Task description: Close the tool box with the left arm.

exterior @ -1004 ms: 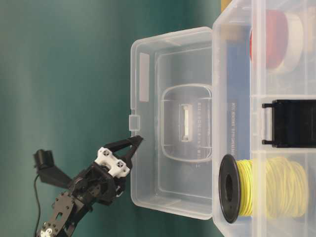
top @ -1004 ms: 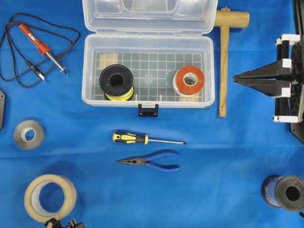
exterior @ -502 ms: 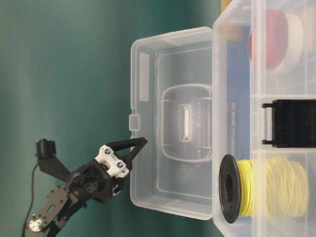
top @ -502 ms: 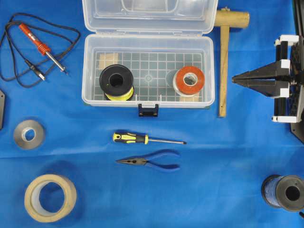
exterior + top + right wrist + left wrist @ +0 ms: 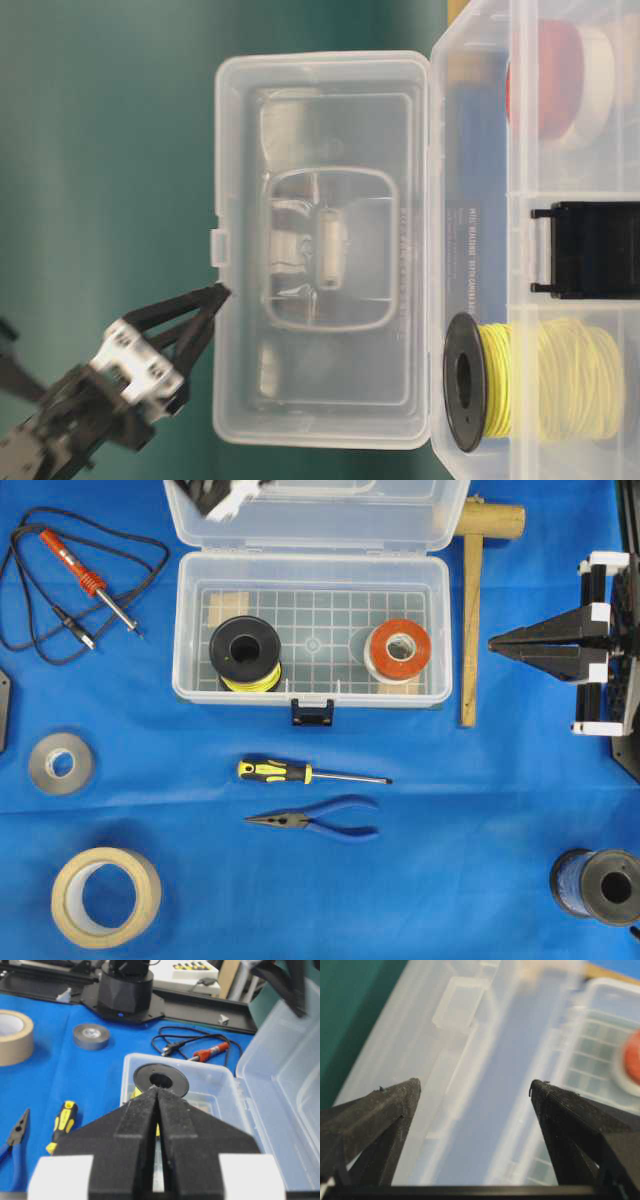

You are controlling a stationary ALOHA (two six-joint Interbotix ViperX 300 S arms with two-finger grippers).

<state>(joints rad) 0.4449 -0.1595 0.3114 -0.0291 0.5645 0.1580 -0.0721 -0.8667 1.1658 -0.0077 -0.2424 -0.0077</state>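
Observation:
The tool box (image 5: 310, 565) is a clear plastic case standing open at the table's far middle, with its dark blue latch (image 5: 312, 712) on the front wall. Its lid (image 5: 330, 525) is raised behind the body. In the table-level view the lid (image 5: 320, 150) stands upright. My left gripper (image 5: 218, 293) is open and its tips are at the lid's free edge. In the left wrist view the lid's rim (image 5: 465, 1035) lies between the spread fingers of the left gripper (image 5: 475, 1085). In the overhead view the left gripper (image 5: 225, 495) shows at the lid's far left corner. My right gripper (image 5: 495, 647) is shut and empty, right of the box.
Inside the box are a yellow wire spool (image 5: 243, 652) and a red-topped spool (image 5: 398, 650). A wooden mallet (image 5: 472, 600) lies beside its right wall, a soldering iron (image 5: 85, 575) at its left. A screwdriver (image 5: 300, 773), pliers (image 5: 320, 820), tape rolls (image 5: 105, 895) and a blue spool (image 5: 598, 885) lie nearer.
The lid has swung up from leaning back to more upright. My left gripper has moved along with its free edge and now shows in the overhead view. The right arm has not moved.

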